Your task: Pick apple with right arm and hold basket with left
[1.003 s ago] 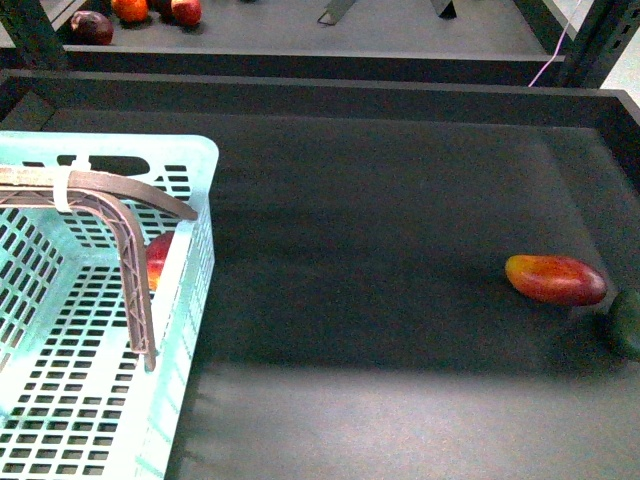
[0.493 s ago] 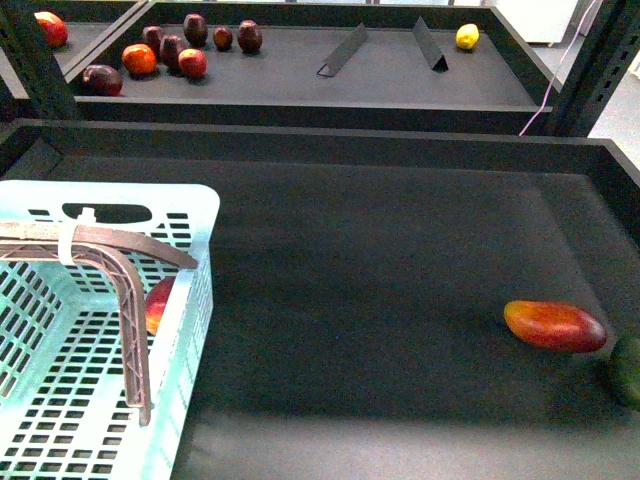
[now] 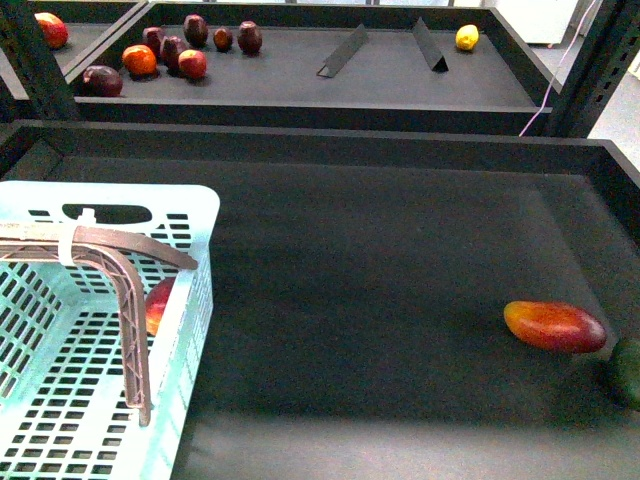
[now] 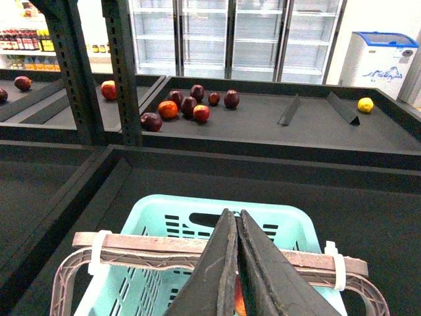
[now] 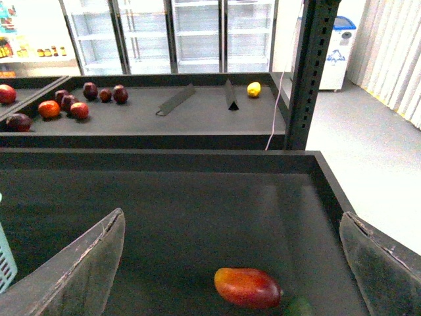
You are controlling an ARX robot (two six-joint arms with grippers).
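Observation:
The light turquoise basket (image 3: 195,300) stands at the near left of the dark shelf, its brown-grey handle (image 3: 125,300) swung over it. The red apple (image 3: 158,305) lies inside, mostly hidden by the wall and handle. In the left wrist view my left gripper (image 4: 233,214) is shut, its fingers pressed together just above the handle bar (image 4: 151,245) of the basket (image 4: 276,220); a sliver of the apple (image 4: 239,304) shows below. My right gripper (image 5: 231,216) is open and empty, above the shelf. Neither gripper shows in the front view.
A red-orange mango (image 3: 555,325) lies at the right, also in the right wrist view (image 5: 248,288), with a dark green fruit (image 3: 628,372) beside it. Several fruits (image 3: 190,62), a lemon (image 3: 466,37) and two dividers (image 3: 343,52) sit on the far shelf. Raised rims edge the shelf.
The front view tilted up between one second and half a second ago, bringing the far shelf into view. Since then nothing has visibly moved.

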